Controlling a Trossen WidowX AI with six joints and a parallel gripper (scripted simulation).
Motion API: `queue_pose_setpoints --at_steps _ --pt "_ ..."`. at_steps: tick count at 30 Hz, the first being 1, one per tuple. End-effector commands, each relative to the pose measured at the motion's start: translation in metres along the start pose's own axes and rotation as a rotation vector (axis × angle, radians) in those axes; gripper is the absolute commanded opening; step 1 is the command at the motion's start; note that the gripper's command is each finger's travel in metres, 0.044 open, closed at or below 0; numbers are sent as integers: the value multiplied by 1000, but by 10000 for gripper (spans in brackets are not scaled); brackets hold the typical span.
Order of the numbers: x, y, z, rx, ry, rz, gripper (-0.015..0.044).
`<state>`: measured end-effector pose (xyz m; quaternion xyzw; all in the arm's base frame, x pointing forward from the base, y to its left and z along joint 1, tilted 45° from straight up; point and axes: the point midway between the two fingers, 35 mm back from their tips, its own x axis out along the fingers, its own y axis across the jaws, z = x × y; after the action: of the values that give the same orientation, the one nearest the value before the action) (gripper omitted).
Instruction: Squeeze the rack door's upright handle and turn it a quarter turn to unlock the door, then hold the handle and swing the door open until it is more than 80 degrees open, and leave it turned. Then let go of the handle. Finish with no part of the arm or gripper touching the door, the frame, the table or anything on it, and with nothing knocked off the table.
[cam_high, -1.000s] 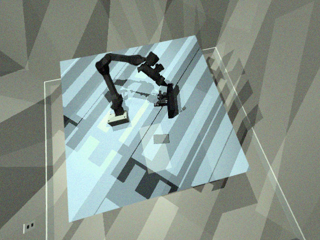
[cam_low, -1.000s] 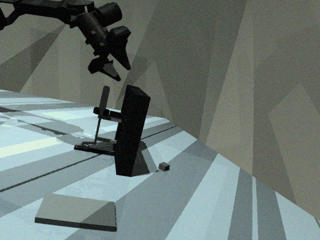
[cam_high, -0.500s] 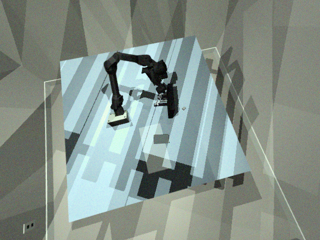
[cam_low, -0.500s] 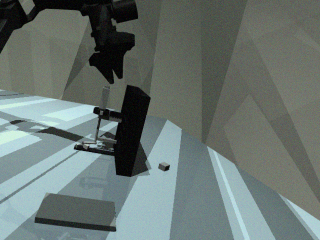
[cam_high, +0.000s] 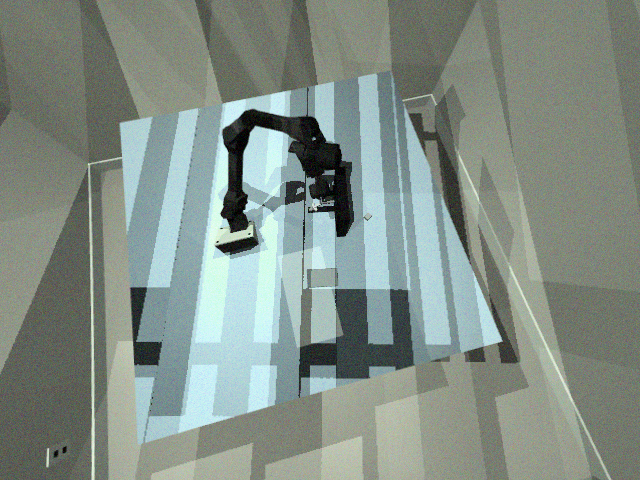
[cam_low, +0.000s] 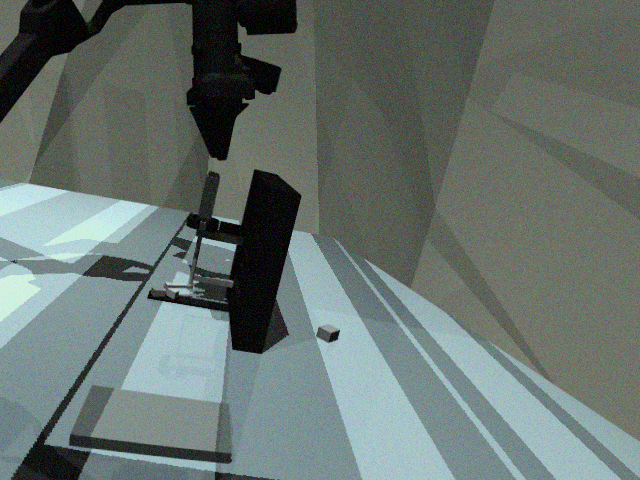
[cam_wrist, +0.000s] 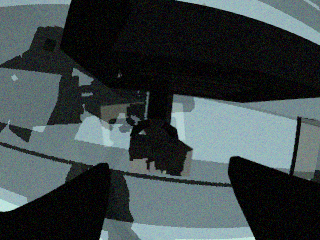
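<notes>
The rack stands on the table as a tall black slab (cam_high: 344, 206) (cam_low: 266, 258) (cam_wrist: 200, 55), with a low black base and thin arms beside it. Which part is door and which is frame is too dark to tell. The grey upright handle (cam_low: 208, 196) (cam_wrist: 160, 150) stands beside the slab, joined to it by a dark crossbar. My gripper (cam_low: 219, 157) (cam_wrist: 170, 170) is open and empty, pointing down just above the handle's top. In the wrist view the handle shows between and slightly beyond the two separated fingertips. Its contact with the fingers is not visible.
A small grey block (cam_high: 367, 216) (cam_low: 328, 333) lies on the table beyond the slab. A flat grey plate (cam_high: 322, 277) (cam_low: 155, 421) lies toward the front. The arm's pale base (cam_high: 236, 239) is at the left. The slab rises close beside the gripper.
</notes>
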<state>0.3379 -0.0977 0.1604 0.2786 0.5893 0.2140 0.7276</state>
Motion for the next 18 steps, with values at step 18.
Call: queue_pose_setpoints --at_steps 18 --pt "21 2 -2 62 87 47 297"
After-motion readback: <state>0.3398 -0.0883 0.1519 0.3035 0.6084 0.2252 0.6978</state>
